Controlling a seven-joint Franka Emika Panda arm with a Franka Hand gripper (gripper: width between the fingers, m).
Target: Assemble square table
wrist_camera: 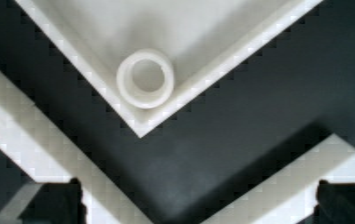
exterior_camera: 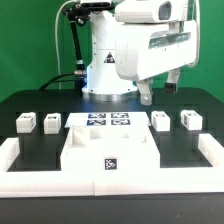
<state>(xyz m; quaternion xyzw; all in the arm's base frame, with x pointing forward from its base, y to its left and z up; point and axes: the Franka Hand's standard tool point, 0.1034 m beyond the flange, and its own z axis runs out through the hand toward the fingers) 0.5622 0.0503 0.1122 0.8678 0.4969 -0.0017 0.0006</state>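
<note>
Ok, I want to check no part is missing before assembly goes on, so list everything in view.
panel: one, white, square, front centre of the table, small tag on its near rim
legs: four, white, tagged; two at the exterior view's left, two at its right
marker board: one, white with black tags, behind the panel, between the leg pairs
wall: one, white, low, edging the table's front and sides
table: one, black
arm: one, white, rear centre
gripper: one, open, empty, above the panel's front right corner, by the wall
</note>
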